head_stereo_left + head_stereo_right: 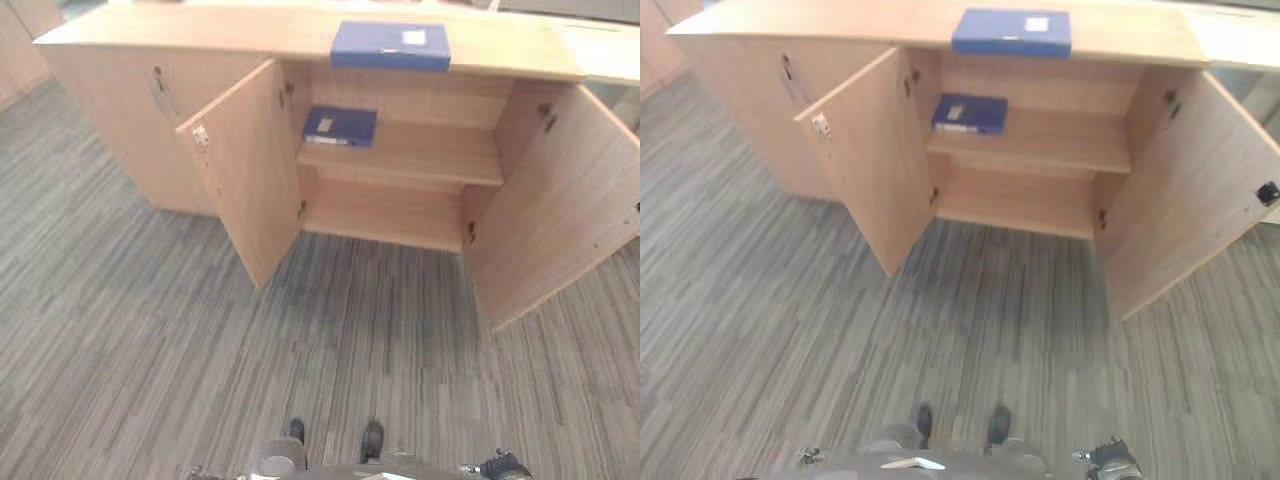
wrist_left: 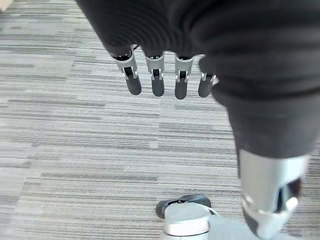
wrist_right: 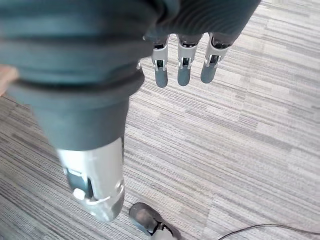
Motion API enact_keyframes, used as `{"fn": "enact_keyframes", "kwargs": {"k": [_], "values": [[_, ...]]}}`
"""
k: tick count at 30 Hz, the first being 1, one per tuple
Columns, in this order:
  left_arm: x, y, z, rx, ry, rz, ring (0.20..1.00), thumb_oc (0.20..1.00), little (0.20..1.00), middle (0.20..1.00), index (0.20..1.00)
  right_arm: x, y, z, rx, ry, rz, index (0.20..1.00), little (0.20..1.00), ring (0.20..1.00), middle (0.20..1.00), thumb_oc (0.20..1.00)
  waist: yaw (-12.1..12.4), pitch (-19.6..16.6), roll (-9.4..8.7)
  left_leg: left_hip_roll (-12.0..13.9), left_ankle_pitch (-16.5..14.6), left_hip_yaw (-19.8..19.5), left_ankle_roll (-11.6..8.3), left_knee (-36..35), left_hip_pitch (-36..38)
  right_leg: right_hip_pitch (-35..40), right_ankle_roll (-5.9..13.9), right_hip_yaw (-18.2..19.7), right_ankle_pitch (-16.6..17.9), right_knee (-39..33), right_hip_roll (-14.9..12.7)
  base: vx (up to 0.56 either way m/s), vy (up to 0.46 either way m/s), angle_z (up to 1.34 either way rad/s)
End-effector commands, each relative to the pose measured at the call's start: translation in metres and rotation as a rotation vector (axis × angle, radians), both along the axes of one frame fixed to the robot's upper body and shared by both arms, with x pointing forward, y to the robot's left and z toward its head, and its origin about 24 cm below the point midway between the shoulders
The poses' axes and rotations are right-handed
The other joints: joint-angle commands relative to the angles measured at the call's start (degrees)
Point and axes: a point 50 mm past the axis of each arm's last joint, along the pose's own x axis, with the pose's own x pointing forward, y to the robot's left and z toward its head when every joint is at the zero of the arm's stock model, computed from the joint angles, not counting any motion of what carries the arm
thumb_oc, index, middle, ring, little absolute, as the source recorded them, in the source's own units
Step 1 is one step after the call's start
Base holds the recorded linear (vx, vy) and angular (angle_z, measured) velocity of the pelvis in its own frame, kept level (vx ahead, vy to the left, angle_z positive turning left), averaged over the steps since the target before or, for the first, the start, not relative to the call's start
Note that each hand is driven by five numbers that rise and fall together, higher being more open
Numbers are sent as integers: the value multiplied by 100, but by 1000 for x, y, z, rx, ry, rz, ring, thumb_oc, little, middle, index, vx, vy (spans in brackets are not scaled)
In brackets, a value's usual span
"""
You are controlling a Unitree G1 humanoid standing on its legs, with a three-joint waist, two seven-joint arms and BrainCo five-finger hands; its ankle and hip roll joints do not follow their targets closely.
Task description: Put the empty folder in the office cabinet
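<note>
- office cabinet (image 1: 400, 190) at 12 o'clock of the head views, light wood, both doors swung wide open
- left door (image 1: 245, 170) stands out toward the camera at about 11 o'clock, right door (image 1: 560, 200) at about 2 o'clock
- blue folder (image 1: 391, 45) lies flat on the cabinet's counter (image 1: 200, 30), at its front edge above the open bay, white label on its upper face
- second blue folder (image 1: 340, 126) lies flat on the middle shelf (image 1: 420, 155) inside, at the shelf's left end, just beside the left door's hinge side
- lower shelf (image 1: 380, 215) under it is bare wood
- can't tell from the frames which folder is the empty one
- left hand (image 2: 157, 75) in its wrist view: fingers straight, hanging down over the grey striped carpet (image 1: 150, 350), holding nothing, well apart from the cabinet
- right hand (image 3: 182, 65) in its wrist view: fingers straight too, hanging over the carpet, holding nothing
- neither hand touches a folder or a door
- closed cabinet section (image 1: 130, 110) at 10 o'clock, left of the open bay
</note>
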Motion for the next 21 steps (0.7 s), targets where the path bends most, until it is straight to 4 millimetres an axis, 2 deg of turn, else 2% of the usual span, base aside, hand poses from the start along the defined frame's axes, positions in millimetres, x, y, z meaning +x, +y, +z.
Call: {"fn": "enact_keyframes", "kwargs": {"k": [1,3,5,6,8,10,11,12,13,14,15,16,18,19,21], "values": [[0,18,3,52,-15,49,1000,1000,1000,1000,1000,6,-15,5,-65,11,3,1000,1000,1000,1000,1000,42,37,-305,-116,-627,258,351,516,-452,608,315,-125,-891,214,-173,100,-22,7],[0,18,3,52,-14,49,1000,1000,1000,1000,1000,6,-15,5,-65,11,3,1000,1000,1000,1000,1000,44,35,-308,-119,-623,262,352,508,-450,606,316,-123,-893,215,-176,85,28,1],[-3,18,3,53,-12,35,1000,1000,1000,1000,1000,10,-17,7,-72,-1,-6,1000,1000,1000,1000,1000,104,-11,-267,-36,-183,272,298,-226,-686,674,403,-105,-963,147,-145,154,68,21],[-3,18,3,53,-12,35,1000,1000,1000,1000,1000,10,-17,7,-72,-1,-6,1000,1000,1000,1000,1000,104,-11,-267,-36,-183,272,298,-226,-686,674,403,-105,-963,147,-145,132,69,18],[-2,16,3,50,-23,27,1000,1000,1000,1000,1000,15,-19,9,-82,-23,-18,1000,1000,1000,1000,1000,256,5,-168,55,400,160,140,-1213,-990,920,493,36,-1095,23,-98,254,119,30],[-4,15,3,45,-14,30,1000,1000,1000,1000,1000,16,-18,8,-79,-24,-28,1000,1000,1000,1000,1000,327,-102,-49,124,566,189,72,-1642,-947,1101,593,207,-1179,-30,-50,321,149,51],[-4,14,3,45,-14,30,1000,1000,1000,1000,1000,16,-18,8,-79,-24,-28,1000,1000,1000,1000,1000,337,-97,-50,126,562,199,72,-1642,-937,1106,593,217,-1179,-30,-53,253,149,24],[-7,14,2,45,-6,34,1000,1000,1000,1000,1000,13,-16,7,-76,-14,-31,1000,1000,1000,1000,1000,357,-133,-11,144,692,205,63,-1635,-906,1157,620,246,-1222,-30,-51,167,135,-47],[-10,14,2,46,3,39,1000,1000,1000,1000,1000,11,-16,7,-73,-6,-30,1000,1000,1000,1000,1000,369,-200,16,120,730,202,80,-1636,-851,1197,664,303,-1233,-30,-113,341,278,-86],[-15,14,1,50,19,43,1000,1000,1000,1000,1000,5,-14,5,-64,13,-39,1000,1000,1000,1000,1000,369,-321,8,49,698,279,132,-1629,-726,1268,751,358,-1244,-30,-299,271,220,-89],[-15,14,1,50,19,43,1000,1000,1000,1000,1000,5,-14,5,-64,13,-39,1000,1000,1000,1000,1000,376,-319,3,46,695,289,134,-1629,-718,1271,754,365,-1246,-30,-305,364,296,-96],[-13,16,2,56,6,36,1000,1000,1000,1000,1000,1,-11,3,-52,31,-30,1000,1000,1000,1000,1000,375,-416,-29,-86,627,358,221,-1624,-632,1299,879,382,-1223,-24,-518,192,153,-70],[-9,16,2,56,-7,35,1000,1000,1000,1000,1000,-1,-10,2,-47,44,-26,1000,1000,1000,1000,1000,374,-438,-51,-158,570,411,278,-1614,-575,1275,931,424,-1222,57,-633,239,219,-65],[-4,16,3,56,-33,29,1000,1000,1000,1000,1000,-3,-11,2,-46,52,-34,1000,1000,1000,1000,1000,377,-498,-62,-313,458,462,408,-1617,-487,1209,1059,445,-1195,286,-870,302,301,-64],[2,17,5,59,-60,22,1000,1000,1000,1000,1000,-3,-14,3,-48,49,-51,1000,1000,1000,1000,1000,355,-509,-49,-462,324,486,533,-1643,-332,1019,1168,484,-1096,749,-1103,229,271,-35]]}}
